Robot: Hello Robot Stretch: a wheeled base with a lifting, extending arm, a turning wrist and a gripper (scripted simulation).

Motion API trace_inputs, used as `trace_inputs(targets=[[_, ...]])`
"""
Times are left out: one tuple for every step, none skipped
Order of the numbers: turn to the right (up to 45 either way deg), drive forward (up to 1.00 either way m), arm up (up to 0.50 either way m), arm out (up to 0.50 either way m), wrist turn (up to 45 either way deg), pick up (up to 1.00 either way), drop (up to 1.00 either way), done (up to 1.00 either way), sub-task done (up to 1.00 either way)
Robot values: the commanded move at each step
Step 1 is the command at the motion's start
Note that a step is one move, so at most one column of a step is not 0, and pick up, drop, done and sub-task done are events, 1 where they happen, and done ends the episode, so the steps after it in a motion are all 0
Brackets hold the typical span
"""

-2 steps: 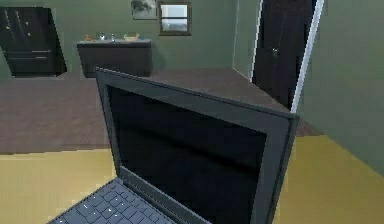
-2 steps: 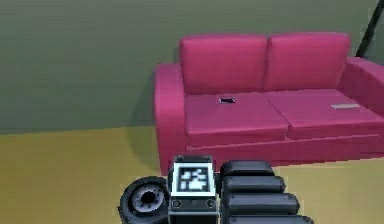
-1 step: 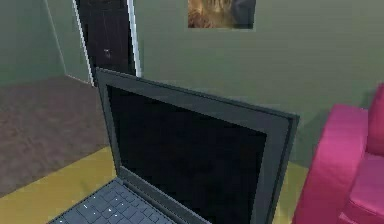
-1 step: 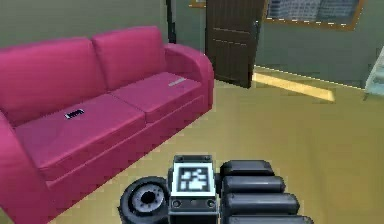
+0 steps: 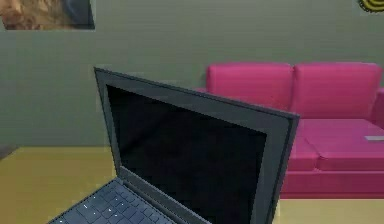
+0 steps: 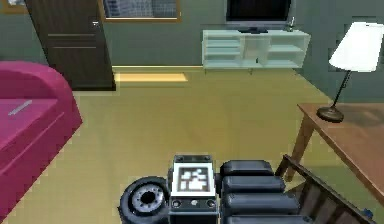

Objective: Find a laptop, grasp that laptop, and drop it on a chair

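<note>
An open laptop (image 5: 190, 150) with a grey frame, a black screen and a dark keyboard stands very close in the forward view, tilted, in the middle and lower left. In the arm side view the drawn-in arm (image 6: 250, 190) lies along the bottom edge, with a white marked square (image 6: 192, 180) at its end. Left of the square sits the gripper's dark round body (image 6: 148, 200). Its far end cannot be made out, so I cannot tell whether it holds anything. A dark slatted wooden frame (image 6: 322, 196), perhaps a chair back, shows at the bottom right.
A pink sofa (image 5: 320, 110) stands against the wall behind the laptop and again at the arm side view's left (image 6: 30, 115). Farther out are a dark door (image 6: 70, 45), a white TV stand (image 6: 255, 48) with a TV (image 6: 260, 12), and a wooden table (image 6: 355, 140) with a lamp (image 6: 355, 55).
</note>
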Motion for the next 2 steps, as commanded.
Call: trace_inputs(targets=[[-45.0, 0.0, 0.0, 0.0, 0.0, 0.0, 0.0, 0.0, 0.0], [-45.0, 0.0, 0.0, 0.0, 0.0, 0.0, 0.0, 0.0, 0.0]])
